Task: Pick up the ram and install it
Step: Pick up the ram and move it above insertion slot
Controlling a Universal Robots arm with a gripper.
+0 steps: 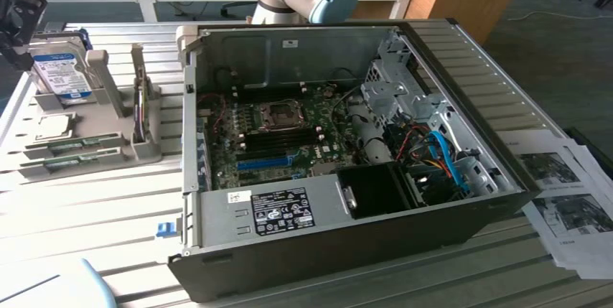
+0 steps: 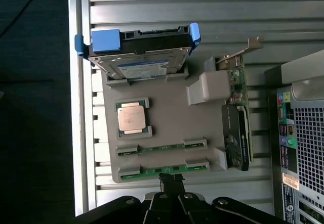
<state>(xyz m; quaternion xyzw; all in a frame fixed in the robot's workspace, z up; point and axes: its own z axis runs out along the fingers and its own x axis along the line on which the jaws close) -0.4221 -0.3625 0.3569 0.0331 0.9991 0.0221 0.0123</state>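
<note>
My end effector (image 2: 172, 179) pressed together, well above the long thin green ram stick (image 2: 163, 169), slotted in a grey plastic holder (image 2: 172, 123)

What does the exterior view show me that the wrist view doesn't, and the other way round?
Exterior view: the inside of the open computer case, with its motherboard, and printed sheets beside it. Wrist view: the case's rear port panel, and the claw with its tips shut, well above the nearer ram stick. Both: the grey holder carrying the hard drive, the processor and both ram sticks.
</note>
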